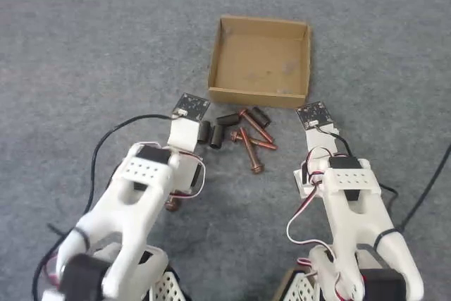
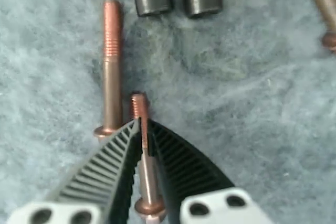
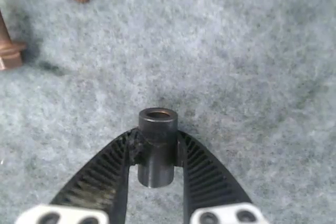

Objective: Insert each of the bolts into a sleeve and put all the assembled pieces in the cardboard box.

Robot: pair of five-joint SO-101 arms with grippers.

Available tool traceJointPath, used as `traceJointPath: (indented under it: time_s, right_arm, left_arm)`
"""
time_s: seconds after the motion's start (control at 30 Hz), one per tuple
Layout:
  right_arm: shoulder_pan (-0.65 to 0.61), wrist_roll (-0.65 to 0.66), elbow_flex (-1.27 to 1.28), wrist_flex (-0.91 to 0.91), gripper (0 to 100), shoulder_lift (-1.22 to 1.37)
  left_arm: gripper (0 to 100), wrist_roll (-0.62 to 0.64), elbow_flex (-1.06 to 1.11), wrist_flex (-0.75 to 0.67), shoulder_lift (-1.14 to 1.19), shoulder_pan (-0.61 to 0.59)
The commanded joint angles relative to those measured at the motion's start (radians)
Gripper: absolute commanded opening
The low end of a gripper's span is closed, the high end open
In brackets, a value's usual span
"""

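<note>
Two arms face the box (image 1: 257,95) in the high view: the left arm (image 1: 144,181) and right arm (image 1: 352,192) sit on its near side, and loose bolts (image 1: 248,135) and loose sleeves (image 1: 227,119) lie between them, just in front of the box's near wall. In the left wrist view, the left gripper (image 2: 140,125) is shut on nothing, above a bolt lying on the table. The bolt's long axis runs with the jaws, threaded tip poking past them. In the right wrist view, the right gripper (image 3: 156,137) pinches the held sleeve (image 3: 156,156), bore open beyond the fingertips. The next move likely turns on the left gripper grasping a bolt, in front of the box; neither arm looks nearer.
</note>
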Motion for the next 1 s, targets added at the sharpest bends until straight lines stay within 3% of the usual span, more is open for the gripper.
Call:
traceJointPath:
  time_s: [0.0,0.17,0.43,0.63,0.97]
  right_arm:
    - [-0.008,0.014,0.002,-0.016,0.6,-0.044]
    - [-0.007,0.014,0.002,-0.015,0.6,-0.044]
    - [-0.008,0.015,0.002,-0.015,0.6,-0.044]
    - [-0.008,0.015,0.002,-0.015,0.6,-0.044]
    - [-0.007,0.015,0.002,-0.012,0.6,-0.044]
  left_arm:
    - [1,0.011,-0.090,-0.015,0.074,0.000]
    - [1,0.014,-0.107,0.012,0.094,-0.006]
    - [1,0.017,-0.111,0.005,0.095,-0.155]
    - [1,0.017,-0.124,0.005,0.115,-0.164]
    - [1,0.107,-0.455,0.155,0.486,-0.239]
